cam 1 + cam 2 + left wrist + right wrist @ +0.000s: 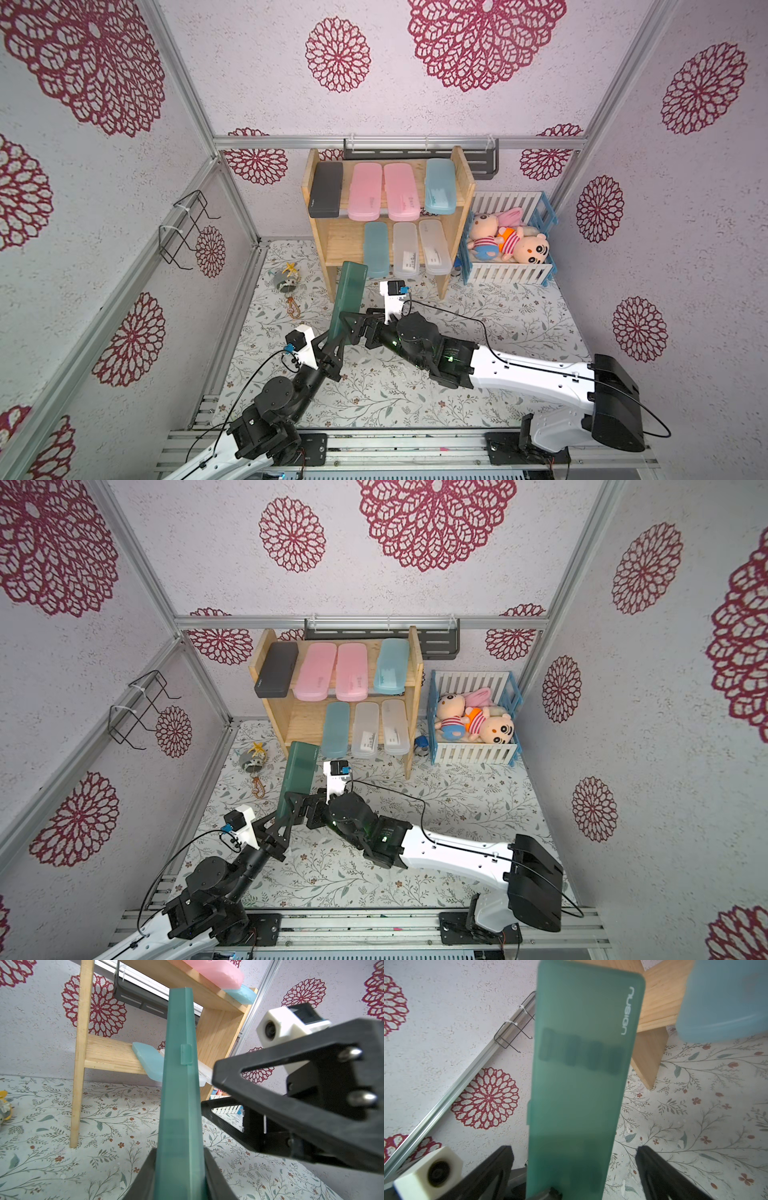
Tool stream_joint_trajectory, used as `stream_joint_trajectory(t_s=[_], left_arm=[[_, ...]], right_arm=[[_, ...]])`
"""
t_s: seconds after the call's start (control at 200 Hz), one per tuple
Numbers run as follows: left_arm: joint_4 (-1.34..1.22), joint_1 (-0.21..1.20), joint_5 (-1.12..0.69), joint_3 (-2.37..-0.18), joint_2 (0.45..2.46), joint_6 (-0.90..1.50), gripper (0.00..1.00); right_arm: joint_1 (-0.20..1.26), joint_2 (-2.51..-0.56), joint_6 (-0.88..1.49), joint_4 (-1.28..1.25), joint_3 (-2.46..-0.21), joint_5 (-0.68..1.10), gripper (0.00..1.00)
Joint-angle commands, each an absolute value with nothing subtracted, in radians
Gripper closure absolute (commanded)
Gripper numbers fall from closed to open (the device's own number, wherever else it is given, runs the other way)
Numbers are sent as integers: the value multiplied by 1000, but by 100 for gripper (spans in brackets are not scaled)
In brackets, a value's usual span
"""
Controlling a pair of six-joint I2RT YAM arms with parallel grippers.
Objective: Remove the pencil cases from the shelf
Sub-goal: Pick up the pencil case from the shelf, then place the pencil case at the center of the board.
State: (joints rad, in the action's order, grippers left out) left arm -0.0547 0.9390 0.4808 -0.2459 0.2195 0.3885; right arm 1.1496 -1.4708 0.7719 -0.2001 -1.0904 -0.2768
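The green case (pixel 350 297) is off the shelf (pixel 340 245). It hangs tilted over the mat (pixel 519 332), with its top end near the front of the lower tier. The left gripper (pixel 178 1159) is clenched on its bottom end, pads on the broad faces. The right gripper (pixel 574 1150) is spread wide and straddles the long edges, with a gap showing on each side, so this looks like a handover. To do it well, the right jaws should close squarely on those edges just above the left fingers. The left should let go only once that grip is firm, because smooth rounded plastic may slip or twist. The top end should also keep clear of the blue case (pixel 376 249) that overhangs the lower tier. The green case's bottom end and the left pads are cut off in the wrist views and covered by the arms in both top views. A dark band shows through the lid, and I cannot tell what it is.
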Motion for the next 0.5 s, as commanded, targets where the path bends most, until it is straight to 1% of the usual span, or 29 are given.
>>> stream_joint_trajectory(t_s=[0.0, 0.325, 0.395, 0.495], left_arm=[[-105, 952, 473, -252, 193, 379, 100], [-100, 954, 470, -244, 186, 387, 100], [-100, 954, 471, -243, 187, 390, 100], [-96, 954, 474, -240, 188, 392, 100]], right_arm=[[1132, -1490, 772, -256, -1134, -235, 1], [1126, -1537, 745, -307, -1158, -148, 2], [1124, -1537, 742, -302, -1158, -154, 4], [1121, -1534, 736, -300, -1158, -159, 10]])
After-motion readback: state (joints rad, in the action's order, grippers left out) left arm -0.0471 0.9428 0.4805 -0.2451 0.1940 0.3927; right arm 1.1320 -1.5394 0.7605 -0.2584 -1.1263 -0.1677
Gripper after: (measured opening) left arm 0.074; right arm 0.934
